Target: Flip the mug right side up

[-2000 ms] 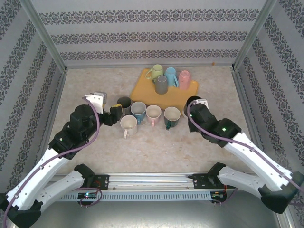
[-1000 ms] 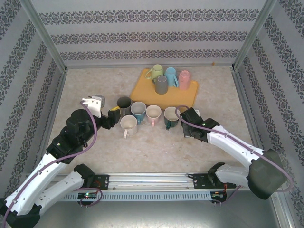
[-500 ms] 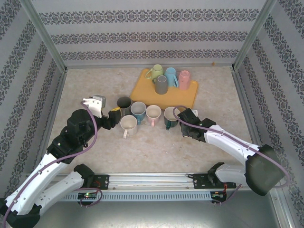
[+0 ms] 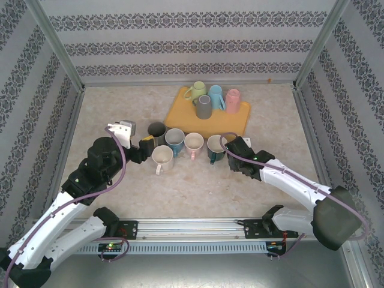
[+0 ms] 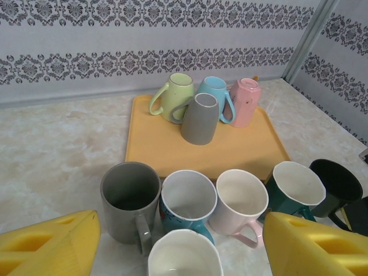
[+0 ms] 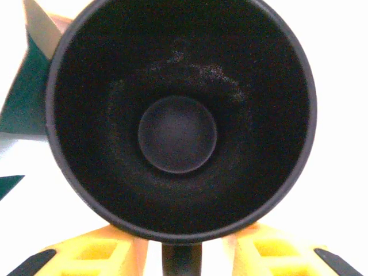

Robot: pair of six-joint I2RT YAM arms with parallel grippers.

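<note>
Black mug (image 6: pixel 181 115) stands upright; right fingers (image 6: pixel 109 253) loose around its handle, left fingers (image 5: pixel 46 244) wide and empty; grey tray mug (image 5: pixel 199 118) looks inverted.

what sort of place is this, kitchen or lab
Probably a robot test booth, not a kitchen: wallpapered panels on metal posts enclose the table, and two arms are bolted to a rail at its edge.

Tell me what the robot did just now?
The right arm swung down and set the black mug upright beside the teal mug. The right claw has begun opening, letting go. The left claw, tray and other mugs stayed put.
</note>
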